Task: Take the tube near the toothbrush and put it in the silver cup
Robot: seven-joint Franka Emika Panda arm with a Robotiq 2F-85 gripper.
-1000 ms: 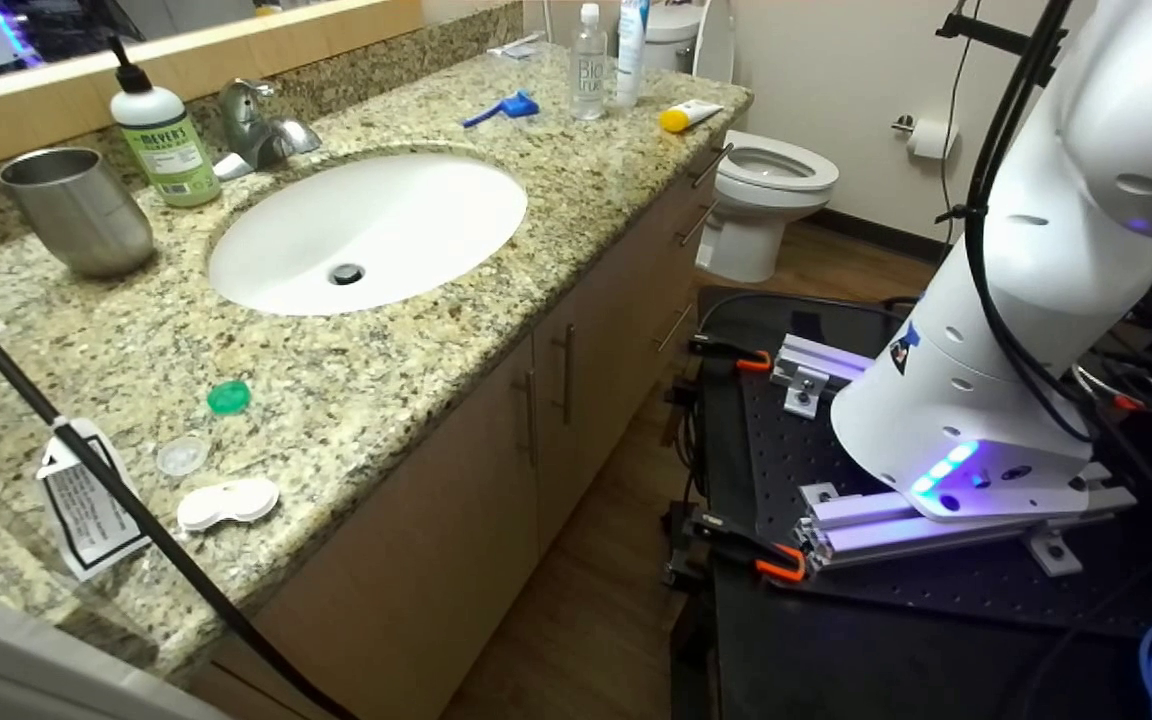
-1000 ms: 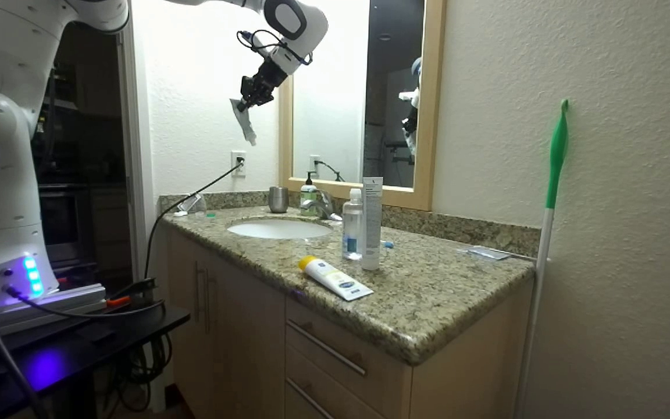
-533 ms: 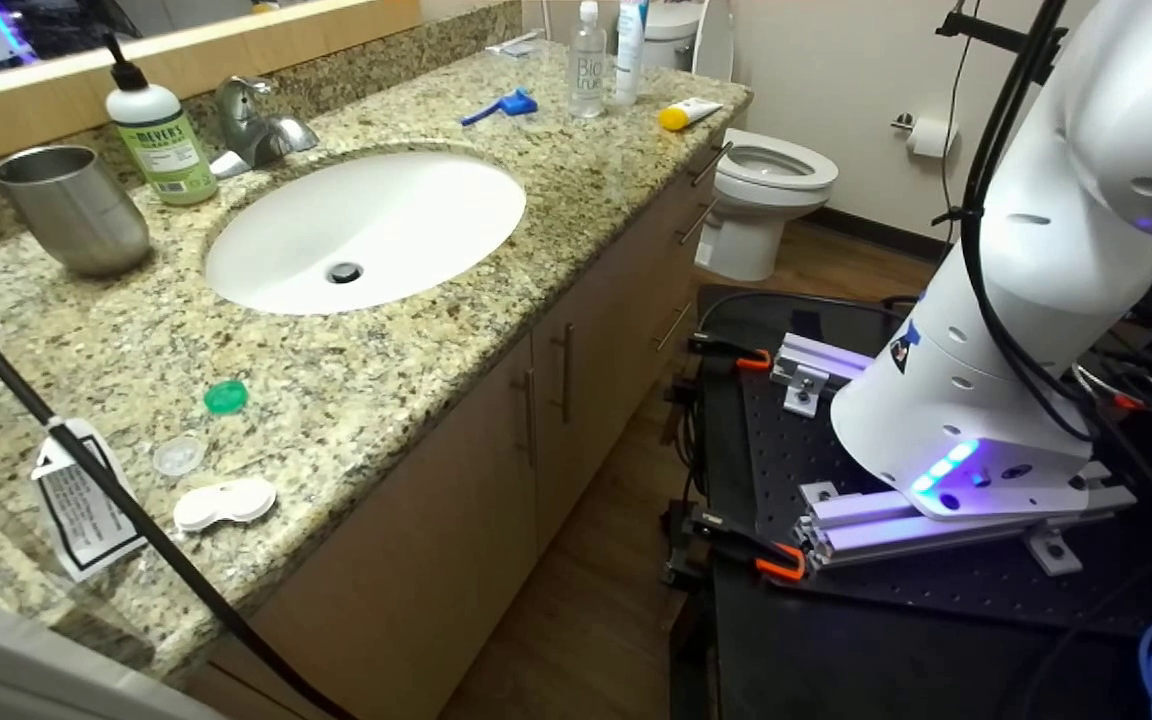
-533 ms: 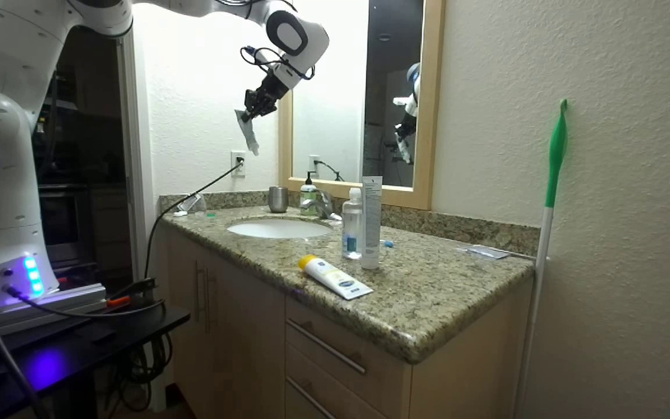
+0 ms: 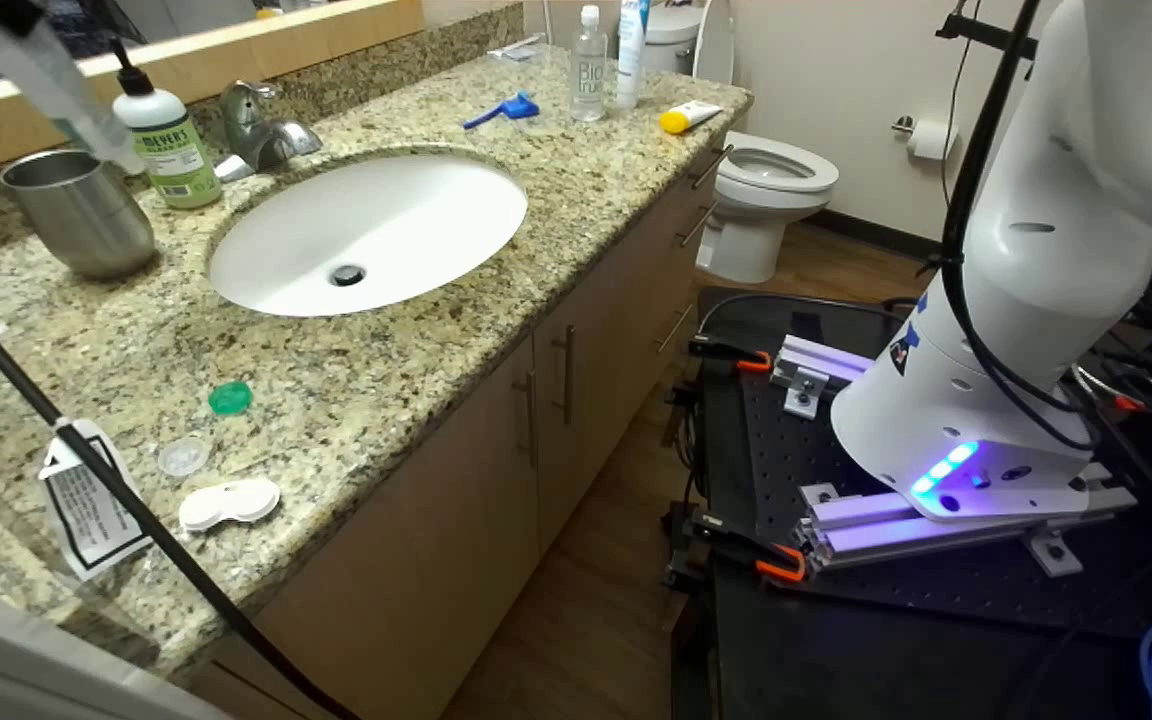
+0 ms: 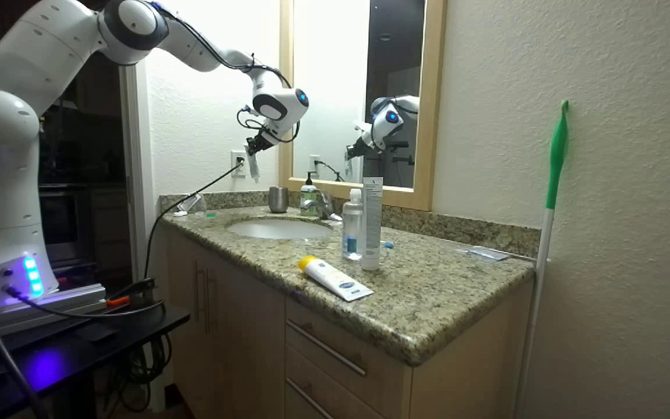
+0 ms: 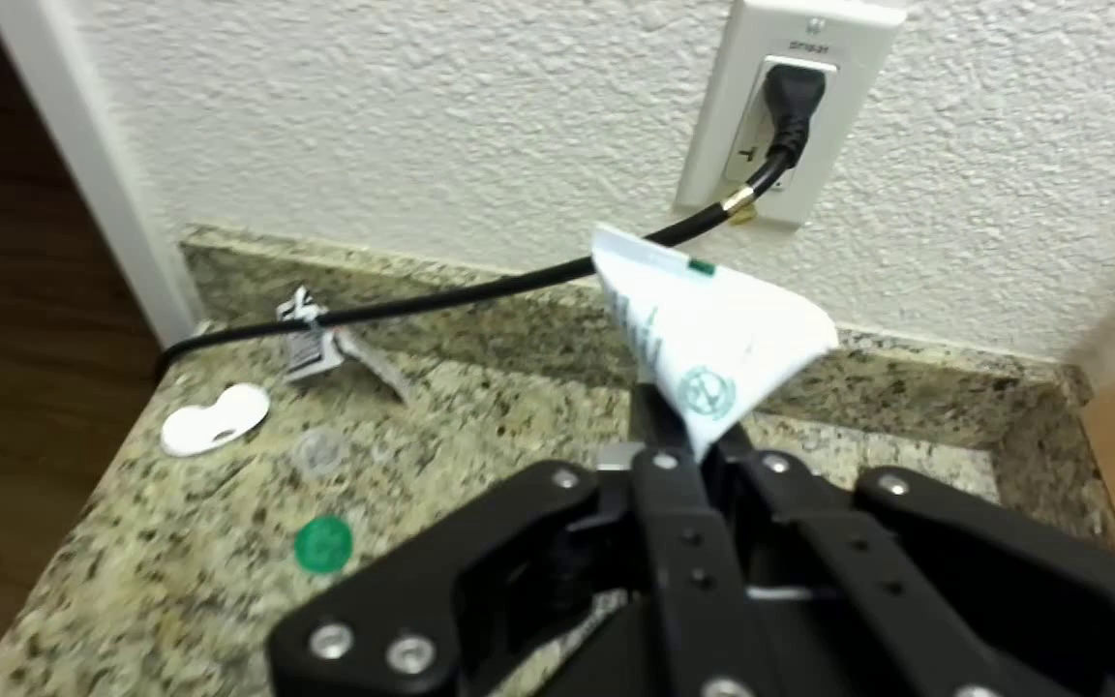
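The tube, a white one with green print, was up in the air, flat end up and on a bit of a slant. The gripper had it pinched by that flat end, pretty snug from what the wrist view showed. The silver cup stood upright on the granite counter, and the tube was near it but clear of it; couldn't tell if it was lined up over the rim. In an exterior view it came out blurry, partly over the green-labelled soap bottle just beside the cup, with the faucet next along and the white sink in front of that. Closer to the counter's edge lay a green cap, a clear cap and a white contact lens case, with a black cord running past to the wall outlet. Way down the other end, a clear bottle and a tall squeeze tube stood side by side, and a yellow-capped tube lay near them.
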